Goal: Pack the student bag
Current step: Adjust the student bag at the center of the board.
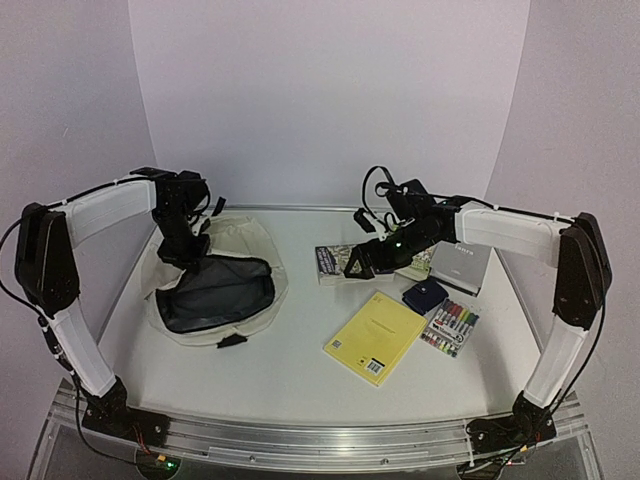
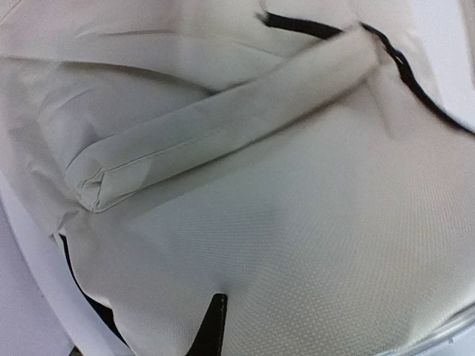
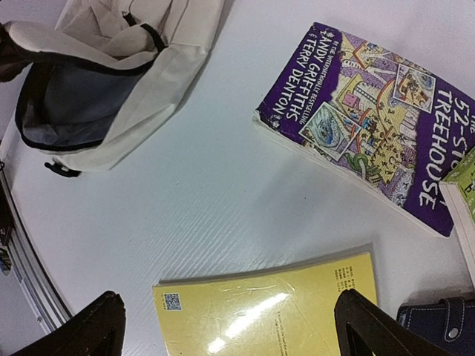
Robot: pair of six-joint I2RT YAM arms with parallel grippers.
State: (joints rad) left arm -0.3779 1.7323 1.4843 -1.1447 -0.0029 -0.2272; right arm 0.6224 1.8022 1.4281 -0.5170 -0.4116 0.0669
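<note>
Left gripper (image 1: 185, 254) clenched on rim of bag (image 1: 250, 240), tabletop (image 1: 290, 380) left edge; right gripper (image 3: 230, 326) released near book (image 3: 364, 111). Advise lifting rim high, mouth wide.

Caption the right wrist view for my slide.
Open right gripper frames the yellow notepad; purple Treehouse book and open student bag lie beyond.

Top view: fixed high behind both arm bases, facing forward and down; far enough to take in the whole table (image 1: 300, 380). Left wrist view: aimed down, very close to the bag (image 2: 297, 222); cream cloth across nearly the whole frame. Right wrist view: held higher, tilted down over mid-table; purple book (image 3: 371, 111), yellow pad (image 3: 274, 311) and bag mouth in frame. Shared by all three: the bag. Shared by top and right wrist: book, pad.
</note>
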